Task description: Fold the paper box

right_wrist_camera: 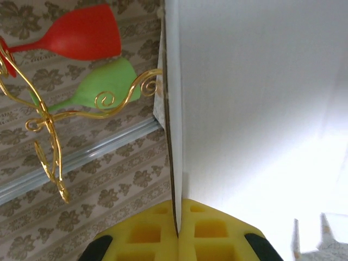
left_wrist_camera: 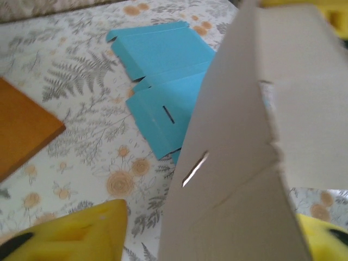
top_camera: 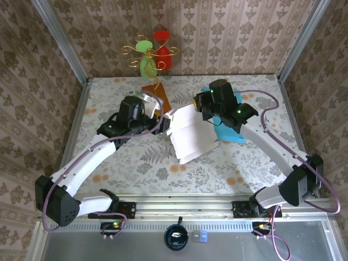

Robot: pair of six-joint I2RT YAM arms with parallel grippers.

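Top external view shows the box (top_camera: 190,136) between both sets of jaws, partly raised into shape, its panels unclosed. Right jaws pinch its edge; left jaws stand spread either side of a panel, not gripping. Closing and tucking the flaps likely remains.

Both arms are shown reaching inward from their bases, elbows bowed outward, wrists drawn close at centre. The left pincer (top_camera: 161,121) is seen with yellow fingers (left_wrist_camera: 76,231) spread apart; the right pincer (right_wrist_camera: 178,231) is pressed closed on an edge of the paper box (top_camera: 190,133).
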